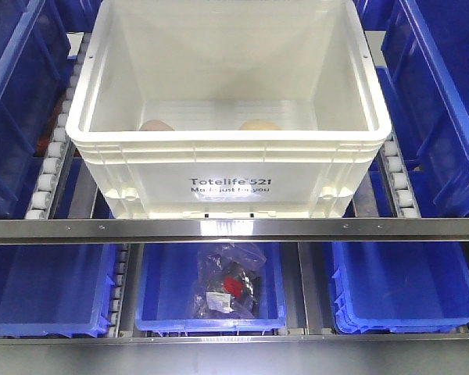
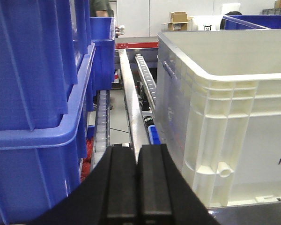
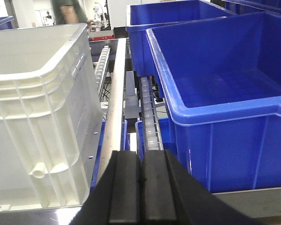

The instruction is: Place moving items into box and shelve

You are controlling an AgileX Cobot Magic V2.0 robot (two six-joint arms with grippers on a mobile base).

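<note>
Starting nearest the cameras, the left gripper (image 2: pixel 136 187) shows its two black fingers pressed flat together with nothing between them, and the right gripper (image 3: pixel 141 187) is closed the same way and holds nothing. Each sits at the front edge of the rack, one at either near corner of the box (image 1: pixel 227 168), the left beside its left wall and the right beside its right wall, with a thin gap of rail and rollers between.

Just beyond the metal front rail (image 1: pixel 234 229), the white box rests on the roller tracks (image 1: pixel 51 168) of the upper shelf level, its printed face toward the robot. Inside, against the near wall, the tops of the two moving items peek over the rim: the pinkish-brown ball (image 1: pixel 156 125) on the left and the pale yellow-tan ball (image 1: pixel 259 124) on the right, well apart from each other.

Blue bins (image 3: pixel 225 103) flank the box on both sides, and further ones sit on the level below, the middle one holding a clear bag of dark parts (image 1: pixel 228 287).

Loading looks finished, so the shelving step is in hand. The box seems only partly in, its front wall close to the rail. The next move probably calls for both closed grippers to press evenly on the front face and roll it straight back without skewing it into the neighbours.
</note>
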